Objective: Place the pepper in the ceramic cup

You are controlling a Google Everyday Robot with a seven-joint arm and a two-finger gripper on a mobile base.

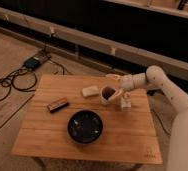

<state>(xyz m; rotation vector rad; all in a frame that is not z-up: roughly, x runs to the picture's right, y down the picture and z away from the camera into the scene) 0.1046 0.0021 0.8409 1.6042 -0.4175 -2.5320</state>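
Note:
The ceramic cup (106,95) is a small white cylinder standing upright at the back middle of the wooden table (47,135). Its mouth looks dark with a reddish tint. That may be the pepper inside, but I cannot make it out as a separate shape. My gripper (115,86) reaches in from the right and sits just beside and above the cup's right rim. It is open, with one finger (112,77) behind the cup and the other at the cup's near right side. Nothing shows between the fingers.
A wide black bowl (85,126) sits in front of the cup. A flat dark block (58,104) lies at the left. A white object (90,91) lies left of the cup, and a small white bottle (125,102) stands under my wrist. Cables run over the floor at the left.

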